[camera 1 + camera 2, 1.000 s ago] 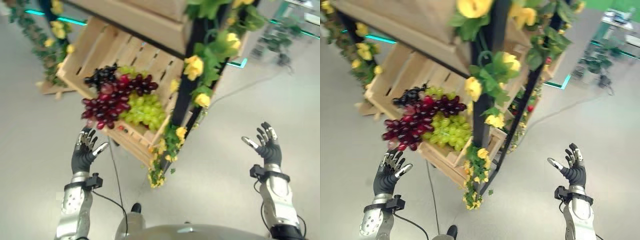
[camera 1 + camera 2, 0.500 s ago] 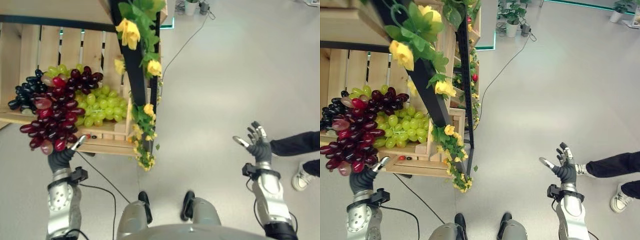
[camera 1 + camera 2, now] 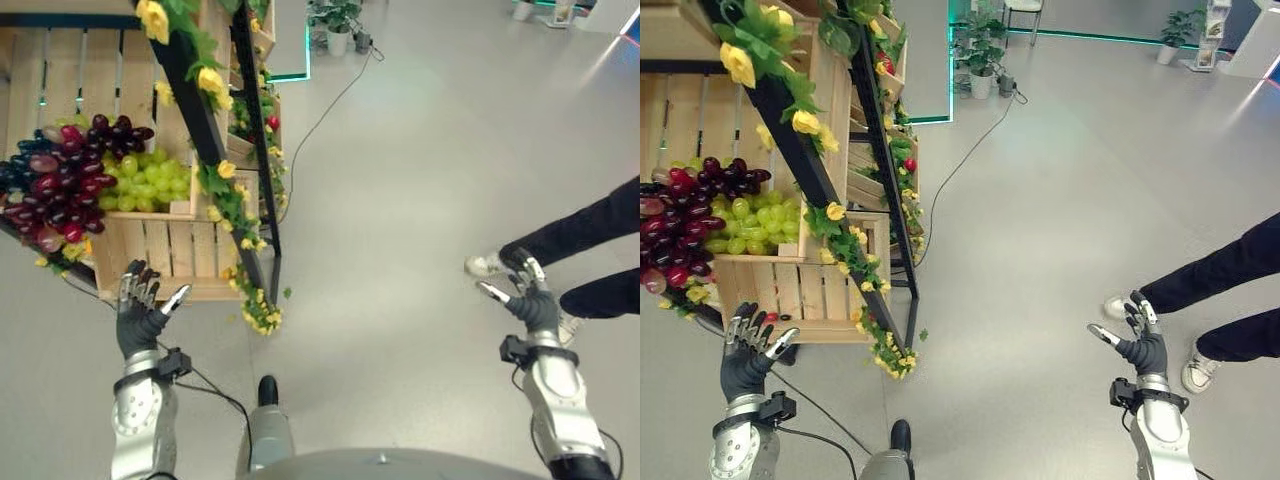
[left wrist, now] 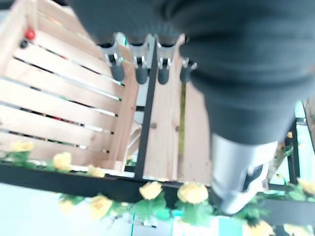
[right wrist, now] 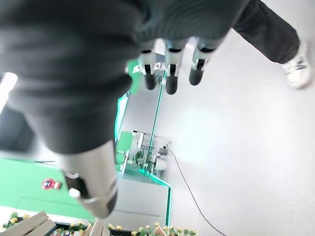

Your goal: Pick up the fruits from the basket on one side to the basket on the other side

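Note:
A wooden crate (image 3: pixel 150 265) on the flower-decked shelf at the left holds bunches of grapes: dark red grapes (image 3: pixel 62 190), green grapes (image 3: pixel 145 183) and a few black ones at the far left edge. My left hand (image 3: pixel 138 318) is raised below and in front of the crate, open and empty, apart from the fruit. In the left wrist view its straight fingers (image 4: pixel 140 66) point at wooden slats. My right hand (image 3: pixel 532 301) is raised over the bare floor at the right, open and empty, with its fingers (image 5: pixel 170 73) straight.
A black shelf frame (image 3: pixel 215 150) wound with green leaves and yellow flowers (image 3: pixel 212 82) slants down beside the crate. More wooden crates (image 3: pixel 875 190) stand behind it. A person's dark trouser legs (image 3: pixel 585 235) and white shoe (image 3: pixel 486 264) are close behind my right hand. A potted plant (image 3: pixel 338 20) stands far back.
The whole picture has swung, so the camera has moved: the shelf now sits further left and the person's legs show larger at the right. Both hands stay raised and open.

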Tool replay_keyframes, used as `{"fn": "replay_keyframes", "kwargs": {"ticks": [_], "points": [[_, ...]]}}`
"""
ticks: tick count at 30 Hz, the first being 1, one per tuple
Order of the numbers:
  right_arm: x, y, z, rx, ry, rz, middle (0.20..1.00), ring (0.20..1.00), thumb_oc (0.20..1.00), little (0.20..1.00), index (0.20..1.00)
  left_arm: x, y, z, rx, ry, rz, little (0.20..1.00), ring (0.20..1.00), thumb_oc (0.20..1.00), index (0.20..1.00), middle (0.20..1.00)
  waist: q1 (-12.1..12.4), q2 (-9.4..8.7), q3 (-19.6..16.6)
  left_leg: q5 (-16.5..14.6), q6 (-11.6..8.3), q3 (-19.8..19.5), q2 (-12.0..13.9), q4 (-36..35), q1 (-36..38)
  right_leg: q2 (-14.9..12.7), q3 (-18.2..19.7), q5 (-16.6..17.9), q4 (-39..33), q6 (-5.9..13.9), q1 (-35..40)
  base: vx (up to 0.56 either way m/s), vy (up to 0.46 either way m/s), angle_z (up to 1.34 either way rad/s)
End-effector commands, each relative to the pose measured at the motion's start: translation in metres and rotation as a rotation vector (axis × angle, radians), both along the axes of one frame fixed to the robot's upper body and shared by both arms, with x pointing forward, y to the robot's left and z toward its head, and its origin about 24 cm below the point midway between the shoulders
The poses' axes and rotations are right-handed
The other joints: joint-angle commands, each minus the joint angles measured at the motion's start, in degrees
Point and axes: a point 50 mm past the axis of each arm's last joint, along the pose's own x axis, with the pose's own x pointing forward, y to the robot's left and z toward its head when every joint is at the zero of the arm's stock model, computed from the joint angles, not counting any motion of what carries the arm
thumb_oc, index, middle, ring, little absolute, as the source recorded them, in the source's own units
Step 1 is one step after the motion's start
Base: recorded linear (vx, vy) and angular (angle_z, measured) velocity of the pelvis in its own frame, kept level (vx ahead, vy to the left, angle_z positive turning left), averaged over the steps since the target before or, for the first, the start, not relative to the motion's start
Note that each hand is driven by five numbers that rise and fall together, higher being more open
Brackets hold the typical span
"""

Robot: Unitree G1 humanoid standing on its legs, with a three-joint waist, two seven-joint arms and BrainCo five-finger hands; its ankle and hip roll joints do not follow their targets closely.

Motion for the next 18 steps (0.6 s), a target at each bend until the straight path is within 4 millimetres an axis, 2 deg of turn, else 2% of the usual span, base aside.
{"fn": "replay_keyframes", "kwargs": {"ticks": [1, 4, 5, 6, 7, 10, 11, 12, 13, 14, 15, 16, 17, 18], "points": [[0.011, -0.008, 0.039, -0.026, -0.207, -0.019, 1.000, 1.000, 1.000, 1.000, 1.000, 0.015, -0.002, 0.029, 0.065, -0.132, -0.060, 1.000, 1.000, 1.000, 1.000, 1.000, -1.0, -0.76, 3.3, 3.5, -1.44, -1.1, -1.6, -5.5, -1.9, -0.9, -0.3, 1.1, -10.7, 3.28, 8.3, -0.15, -0.141, 0.72], [0.011, -0.014, 0.039, -0.045, -0.202, -0.050, 1.000, 1.000, 1.000, 1.000, 1.000, 0.017, -0.008, 0.025, 0.050, -0.123, -0.082, 1.000, 1.000, 1.000, 1.000, 1.000, -1.7, -0.51, 4.1, 3.7, -2.16, -0.4, -1.3, -5.6, -2.0, -0.9, -2.2, 2.1, -12.1, 3.20, 9.0, -0.23, -0.186, 0.58], [0.012, -0.015, 0.039, -0.051, -0.200, -0.044, 1.000, 1.000, 1.000, 1.000, 1.000, 0.017, -0.007, 0.026, 0.051, -0.127, -0.083, 1.000, 1.000, 1.000, 1.000, 1.000, -1.9, -0.69, 4.2, 2.7, -1.79, -0.8, -1.6, -4.0, -1.4, -1.3, -2.5, 2.7, -12.2, 3.17, 8.7, -0.23, -0.124, 0.39], [0.013, -0.015, 0.041, -0.076, -0.194, -0.031, 1.000, 1.000, 1.000, 1.000, 1.000, 0.017, -0.007, 0.027, 0.067, -0.126, -0.095, 1.000, 1.000, 1.000, 1.000, 1.000, -2.4, -1.77, 4.1, -0.7, -0.91, -1.8, -3.3, 2.0, -0.2, -2.5, -2.7, 4.3, -12.4, 3.14, 7.6, -0.22, -0.122, 0.32], [0.013, -0.015, 0.042, -0.076, -0.194, -0.031, 1.000, 1.000, 1.000, 1.000, 1.000, 0.017, -0.007, 0.027, 0.067, -0.127, -0.095, 1.000, 1.000, 1.000, 1.000, 1.000, -2.5, -1.62, 3.9, -0.6, -0.81, -1.9, -3.2, 2.4, -0.6, -2.4, -2.8, 4.5, -12.4, 3.15, 7.3, -0.23, -0.110, 0.03], [0.019, -0.013, 0.045, -0.081, -0.204, -0.007, 1.000, 1.000, 1.000, 1.000, 1.000, 0.014, -0.005, 0.028, 0.066, -0.133, -0.091, 1.000, 1.000, 1.000, 1.000, 1.000, -2.9, -3.44, 3.1, -11.5, 1.00, -7.5, -9.0, 13.2, 1.1, -4.8, -0.9, 5.8, -12.5, 3.42, 5.3, -0.15, -0.032, -0.03], [0.021, -0.012, 0.045, -0.083, -0.202, 0.000, 1.000, 1.000, 1.000, 1.000, 1.000, 0.012, -0.005, 0.027, 0.053, -0.134, -0.089, 1.000, 1.000, 1.000, 1.000, 1.000, -3.0, -3.25, 2.5, -13.2, 1.35, -9.6, -10.4, 13.8, 2.1, -4.9, -0.2, 6.2, -12.8, 3.71, 4.8, -0.04, 0.047, -0.36], [0.026, -0.008, 0.045, -0.085, -0.206, 0.010, 1.000, 1.000, 1.000, 1.000, 1.000, 0.010, -0.005, 0.027, 0.037, -0.141, -0.080, 1.000, 1.000, 1.000, 1.000, 1.000, -3.4, -2.38, 1.3, -17.8, 2.42, -15.3, -12.8, 12.1, 6.7, -4.4, 3.3, 6.5, -12.7, 4.17, 4.0, -0.02, 0.065, -0.53], [0.026, -0.009, 0.045, -0.085, -0.207, 0.010, 1.000, 1.000, 1.000, 1.000, 1.000, 0.010, -0.005, 0.027, 0.036, -0.142, -0.080, 1.000, 1.000, 1.000, 1.000, 1.000, -3.4, -2.43, 1.3, -17.3, 2.45, -15.3, -12.8, 11.6, 6.9, -4.5, 3.4, 6.7, -12.8, 4.19, 3.9, 0.05, 0.109, -0.81], [0.025, -0.010, 0.045, -0.088, -0.203, 0.006, 1.000, 1.000, 1.000, 1.000, 1.000, 0.008, -0.005, 0.026, 0.034, -0.141, -0.079, 1.000, 1.000, 1.000, 1.000, 1.000, -5.4, -1.45, -0.2, -17.1, 3.03, -15.4, -12.1, 6.9, 9.6, -3.9, 5.1, 7.3, -12.8, 4.64, 3.5, 0.04, 0.060, -0.69], [0.025, -0.010, 0.045, -0.089, -0.202, 0.006, 1.000, 1.000, 1.000, 1.000, 1.000, 0.008, -0.005, 0.026, 0.033, -0.140, -0.079, 1.000, 1.000, 1.000, 1.000, 1.000, -5.3, -1.45, -0.3, -17.0, 3.03, -15.3, -12.1, 6.5, 9.8, -3.9, 5.2, 7.3, -12.8, 4.64, 3.5, 0.06, 0.145, -0.73], [0.020, -0.016, 0.048, -0.100, -0.213, -0.018, 1.000, 1.000, 1.000, 1.000, 1.000, 0.011, -0.006, 0.029, 0.053, -0.144, -0.097, 1.000, 1.000, 1.000, 1.000, 1.000, -7.8, -1.35, -0.8, -16.2, 2.87, -13.5, -11.9, 5.0, 10.4, -4.4, 5.7, 7.7, -12.0, 4.88, 2.8, 0.01, 0.088, -0.30], [0.019, -0.016, 0.048, -0.100, -0.212, -0.018, 1.000, 1.000, 1.000, 1.000, 1.000, 0.011, -0.006, 0.029, 0.052, -0.143, -0.097, 1.000, 1.000, 1.000, 1.000, 1.000, -7.7, -1.35, -0.8, -16.2, 2.88, -13.5, -11.9, 4.9, 10.5, -4.5, 5.7, 7.7, -11.9, 4.90, 2.7, 0.00, 0.152, -0.28], [0.018, -0.017, 0.051, -0.095, -0.228, -0.016, 1.000, 1.000, 1.000, 1.000, 1.000, 0.009, -0.005, 0.029, 0.069, -0.134, -0.110, 1.000, 1.000, 1.000, 1.000, 1.000, -9.5, -1.09, -1.2, -17.0, 3.34, -11.8, -11.9, 4.0, 11.6, -4.8, 6.8, 8.1, -11.3, 5.18, 1.9, -0.02, 0.104, -0.25]]}}
